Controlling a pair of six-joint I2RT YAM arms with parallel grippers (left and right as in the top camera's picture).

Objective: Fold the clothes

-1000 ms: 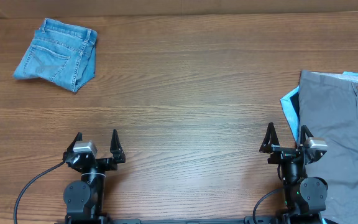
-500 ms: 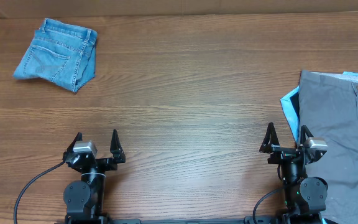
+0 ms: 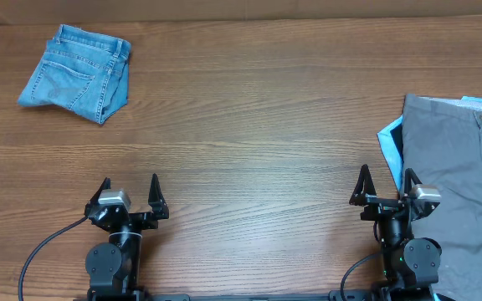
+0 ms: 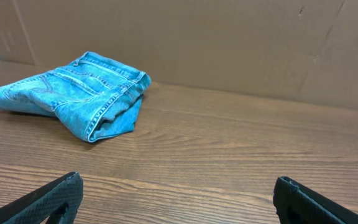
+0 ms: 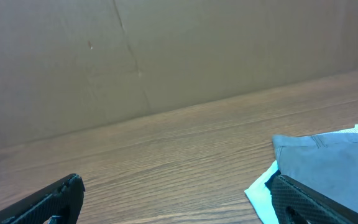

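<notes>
Light-blue denim jeans (image 3: 75, 73) lie folded into a compact bundle at the table's far left corner; the left wrist view shows the jeans (image 4: 73, 93) ahead and to the left. Grey trousers (image 3: 458, 167) lie spread at the right edge over a bright blue item (image 3: 389, 139); in the right wrist view the grey trousers (image 5: 328, 158) and blue item (image 5: 260, 190) sit at the lower right. My left gripper (image 3: 130, 186) stands open near the front edge, far from the jeans, holding nothing. Open and empty too, my right gripper (image 3: 386, 181) stands just left of the grey trousers.
A brown cardboard wall (image 4: 229, 43) runs along the back of the wooden table (image 3: 258, 125). The grey trousers run past the overhead view's right edge. A black cable (image 3: 44, 247) loops from the left gripper.
</notes>
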